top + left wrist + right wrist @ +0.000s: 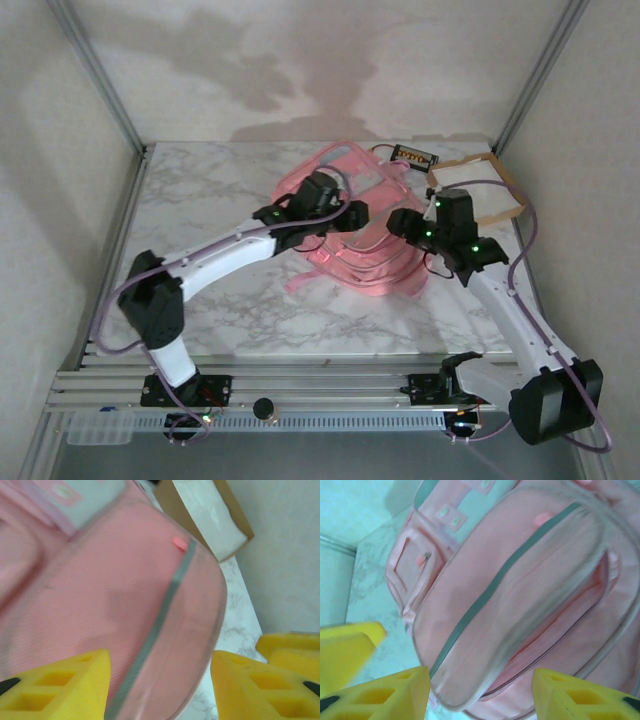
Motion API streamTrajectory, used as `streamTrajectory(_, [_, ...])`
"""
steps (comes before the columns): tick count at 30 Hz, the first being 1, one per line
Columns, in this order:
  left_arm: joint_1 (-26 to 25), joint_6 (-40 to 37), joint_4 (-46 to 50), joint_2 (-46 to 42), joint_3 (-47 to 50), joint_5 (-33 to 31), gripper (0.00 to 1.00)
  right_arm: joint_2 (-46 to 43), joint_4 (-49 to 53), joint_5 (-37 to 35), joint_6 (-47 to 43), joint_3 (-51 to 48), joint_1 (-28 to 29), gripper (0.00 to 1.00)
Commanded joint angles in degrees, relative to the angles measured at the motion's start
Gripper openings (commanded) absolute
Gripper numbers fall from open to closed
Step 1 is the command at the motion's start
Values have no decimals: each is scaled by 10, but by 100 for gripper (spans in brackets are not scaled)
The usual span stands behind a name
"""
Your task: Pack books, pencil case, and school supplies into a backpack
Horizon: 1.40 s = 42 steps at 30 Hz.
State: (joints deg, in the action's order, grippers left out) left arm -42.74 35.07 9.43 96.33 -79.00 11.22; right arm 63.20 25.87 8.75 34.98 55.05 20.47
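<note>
- My left claw (159, 685): open, pads apart, nothing held; pink backpack (125, 595) lies just past them.
- My right claw (480, 692): open too, hanging over the same backpack.
- Top view: backpack sits centre-right of the frame, with my 2 claws meeting over it.
- Brown tray (482, 190) at upper right, beside the backpack.
- 1 dark box (415, 155) at upper centre-right, behind the backpack.

Looking like a lab test booth: arms (230, 245) sitting bolted to aluminium rails (330, 385), white panels (60, 150) boxing in a marble table (200, 200).
</note>
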Motion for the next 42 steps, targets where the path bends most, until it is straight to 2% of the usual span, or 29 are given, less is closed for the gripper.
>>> streamTrajectory(1, [35, 20, -49, -70, 56, 5, 56, 18, 68, -97, 26, 9, 77, 57])
streamTrajectory(4, [56, 29, -77, -108, 118, 9, 58, 53, 77, -139, 61, 22, 151, 58])
streamTrajectory(8, [65, 39, -87, -149, 175, -25, 60, 104, 50, -185, 104, 33, 243, 58])
streamTrajectory(14, [72, 64, -120, -182, 238, -48, 62, 180, -15, -226, 138, 50, 307, 58])
streamTrajectory(20, [79, 84, -138, -204, 281, -62, 64, 228, -8, -269, 212, 70, 318, 66])
streamTrajectory(26, [83, 87, -141, -207, 294, -73, 66, 251, 22, -316, 246, 95, 324, 63])
streamTrajectory(30, [85, 89, -144, -203, 294, -69, 67, 273, 43, -338, 256, 120, 322, 57])
streamTrajectory(35, [85, 96, -156, -191, 300, -65, 68, 299, 25, -326, 263, 127, 321, 52])
streamTrajectory(40, [86, 97, -158, -181, 303, -61, 69, 313, 7, -327, 261, 124, 304, 35])
streamTrajectory(42, [86, 97, -158, -180, 302, -58, 70, 318, 7, -332, 262, 124, 298, 35])
